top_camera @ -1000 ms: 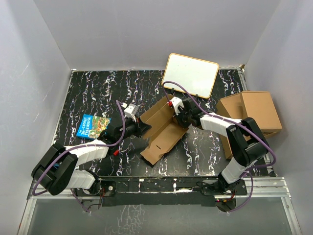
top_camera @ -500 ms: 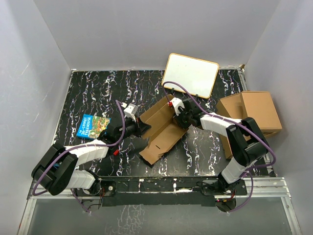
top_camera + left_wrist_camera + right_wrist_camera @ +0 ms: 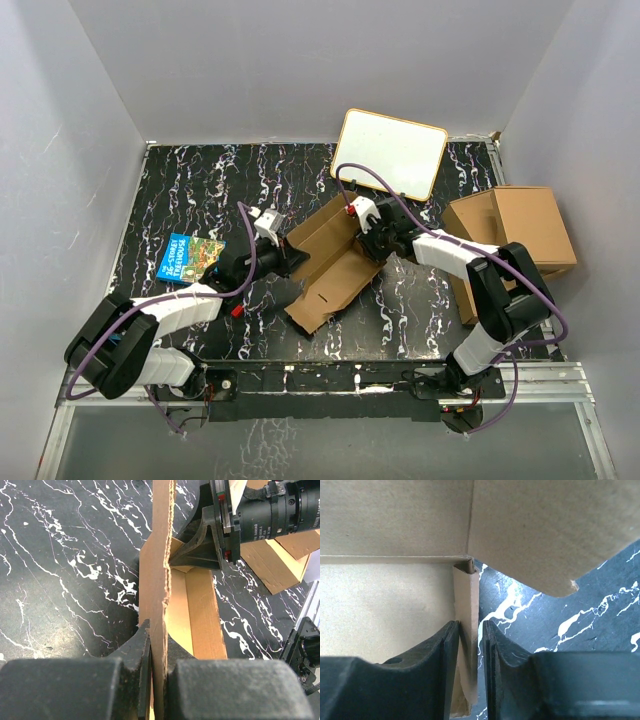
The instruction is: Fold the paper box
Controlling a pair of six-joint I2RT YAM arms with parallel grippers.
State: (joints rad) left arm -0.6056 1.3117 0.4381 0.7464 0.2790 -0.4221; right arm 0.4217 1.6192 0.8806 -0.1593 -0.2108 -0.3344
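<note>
Mid-fold on the black marbled bench (image 3: 200, 190): the paper box (image 3: 330, 268) sits near the middle of the bench, between the two arms, and looks roughly half formed. Its base lies flat and the long panel on the far-left side stands upright, but the near end lies spread on the bench with its slots showing, and no tab appears tucked in. The left claw (image 3: 157, 645) is clamped on the raw edge of that upright panel, one pad on each face. The right claw (image 3: 468, 640) is closing on a narrow folded strip at the box's far corner, where two panels meet. By the look of it, the remaining walls have to be raised and the tabs locked before the job is finished. A white board (image 3: 390, 152) leans at the back just behind the right arm, and a pile of larger cardboard boxes (image 3: 512, 232) crowds that arm's elbow on the right. A blue picture book (image 3: 192, 257) lies beside the left arm, apart from the work. The claws face each other closely across the box, leaving little room to swing a flap
</note>
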